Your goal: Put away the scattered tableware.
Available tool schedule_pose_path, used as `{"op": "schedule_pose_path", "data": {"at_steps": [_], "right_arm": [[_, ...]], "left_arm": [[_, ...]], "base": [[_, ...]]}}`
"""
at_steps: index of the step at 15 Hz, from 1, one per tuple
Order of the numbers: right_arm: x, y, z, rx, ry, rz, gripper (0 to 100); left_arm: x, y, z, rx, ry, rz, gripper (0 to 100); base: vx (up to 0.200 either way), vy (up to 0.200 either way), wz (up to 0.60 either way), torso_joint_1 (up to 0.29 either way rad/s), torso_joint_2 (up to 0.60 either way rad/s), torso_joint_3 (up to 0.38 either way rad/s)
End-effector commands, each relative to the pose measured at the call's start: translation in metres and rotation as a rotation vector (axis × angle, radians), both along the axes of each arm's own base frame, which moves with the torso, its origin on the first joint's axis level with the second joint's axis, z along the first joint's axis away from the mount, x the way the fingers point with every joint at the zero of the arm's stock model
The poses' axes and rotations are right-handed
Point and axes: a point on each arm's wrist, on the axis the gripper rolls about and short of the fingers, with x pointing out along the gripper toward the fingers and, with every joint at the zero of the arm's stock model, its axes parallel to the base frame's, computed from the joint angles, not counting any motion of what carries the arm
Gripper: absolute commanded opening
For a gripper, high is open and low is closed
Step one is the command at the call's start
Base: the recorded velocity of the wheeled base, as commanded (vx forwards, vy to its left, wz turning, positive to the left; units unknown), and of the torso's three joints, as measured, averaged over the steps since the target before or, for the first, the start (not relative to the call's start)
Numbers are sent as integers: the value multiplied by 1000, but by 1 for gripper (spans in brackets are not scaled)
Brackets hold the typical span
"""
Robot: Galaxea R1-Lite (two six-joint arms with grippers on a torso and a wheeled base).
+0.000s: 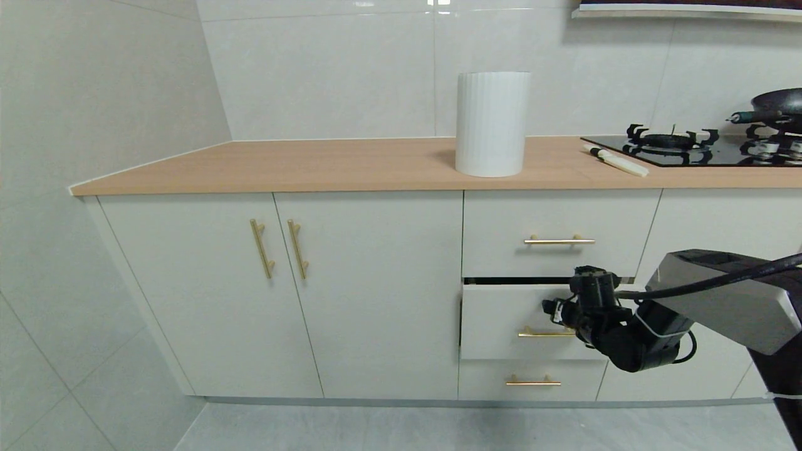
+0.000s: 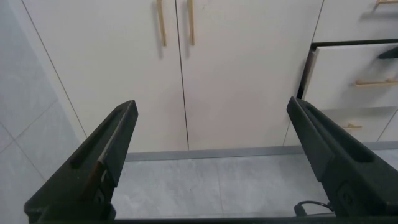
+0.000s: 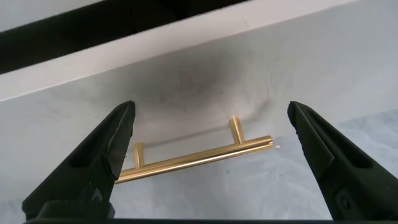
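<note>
Right claw, head view: the black right gripper point(image 1: 556, 311) is at the front of the white middle drawer point(image 1: 501, 313), just above its thin brass bar handle point(image 1: 545, 334). Its fingers are spread wide and hold nothing.
Middle drawer: it stands out a little from the cabinet, with a dark gap above it. I judge the claw is there to pull it further, so that tableware can go inside.
Tableware: a long cream-handled utensil with a dark tip point(image 1: 617, 161) lies flat on the wooden countertop point(image 1: 344, 166). It is just beside the edge of the black gas hob point(image 1: 689, 150) and well apart from the drawer. What kind of utensil it is, I cannot tell.
Holder: a white ribbed cylinder holder point(image 1: 492, 122) stands upright on the countertop, towards the front edge. It is perhaps another place for cutlery.
Left claw, left wrist view: the left gripper point(image 2: 211, 106) is wide apart and empty. It faces the white double cabinet doors point(image 2: 236, 74) and the grey floor, away from the work. It seems kept free for the utensil.
Right claw, right wrist view: the brass handle is seen between the two fingers and apart from both. Whether it sits deep enough inside for a grip, I cannot tell.
</note>
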Motion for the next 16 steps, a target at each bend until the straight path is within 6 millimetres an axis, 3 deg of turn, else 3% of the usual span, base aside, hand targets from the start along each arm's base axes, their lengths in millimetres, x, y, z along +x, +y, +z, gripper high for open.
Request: {"op": "schedule_pose_path", "data": {"at_steps": [1, 10, 16], "right_arm": [[8, -1, -4, 18, -16, -15, 100], [35, -7, -4, 45, -88, -46, 100], [36, -7, 0, 47, -99, -47, 100]], "left_arm": [[0, 0, 0, 0, 1, -1, 100], [0, 0, 0, 0, 1, 1, 100], [0, 0, 0, 0, 1, 1, 100]], "base": [[0, 0, 0, 0, 0, 0], [0, 0, 0, 0, 0, 0], [0, 0, 0, 0, 0, 0]]}}
